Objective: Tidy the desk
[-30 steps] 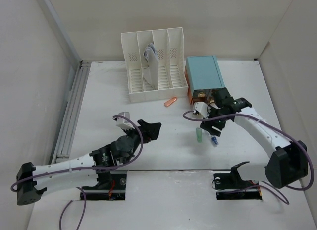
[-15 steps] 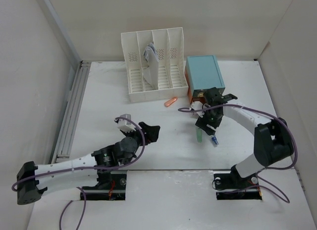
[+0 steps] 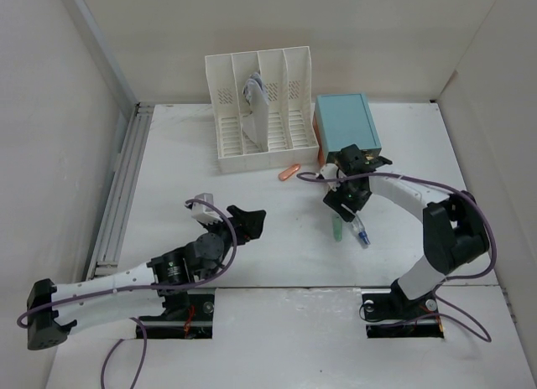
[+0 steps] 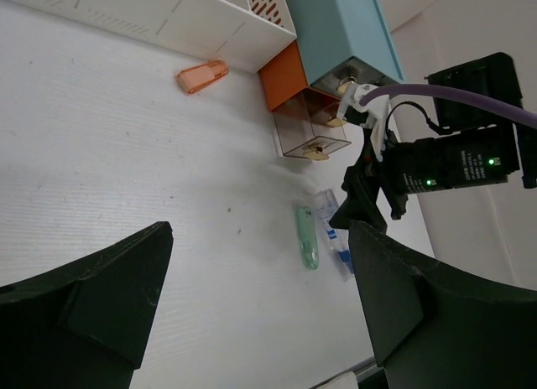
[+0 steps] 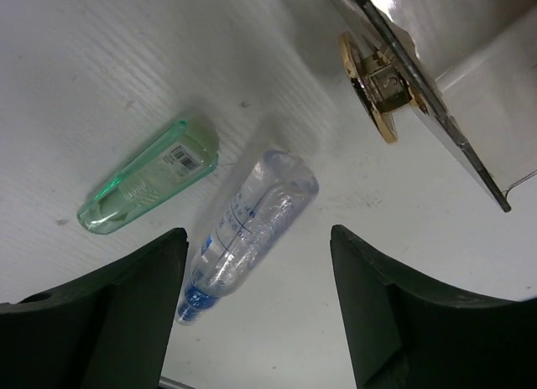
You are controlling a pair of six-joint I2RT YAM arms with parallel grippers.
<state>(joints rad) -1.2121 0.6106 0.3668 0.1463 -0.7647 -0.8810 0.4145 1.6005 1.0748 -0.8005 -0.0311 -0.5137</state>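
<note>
The desk [image 3: 252, 158] is the wide white top that fills the middle of the overhead view, with grey rails [image 3: 120, 192] along its left edge. At its far edge stand a white file rack [image 3: 262, 112] and, just to the right, a teal-topped drawer box [image 3: 345, 125].

The left arm lies low over the near left part of the desk, stretched from the lower left corner toward the middle. Its elbow is well to the left of its base and its wrist is angled up and to the right. The left gripper [image 3: 249, 220] has its fingers [image 4: 92, 297] spread wide with nothing between them, and it hangs above bare desk.

The right arm rises from its base, bends at a high elbow on the right and reaches left toward the front of the drawer box. The right gripper [image 3: 347, 206] points down at the desk, its fingers [image 5: 117, 305] also spread and holding nothing.

Below it, side by side on the desk, lie a green bottle [image 5: 151, 188] and a clear bottle [image 5: 250, 225] with a blue cap. A clear drawer [image 4: 309, 136] with a brass knob is pulled out from the box just beyond them. An orange bottle [image 3: 289, 172] lies on the desk in front of the file rack.
</note>
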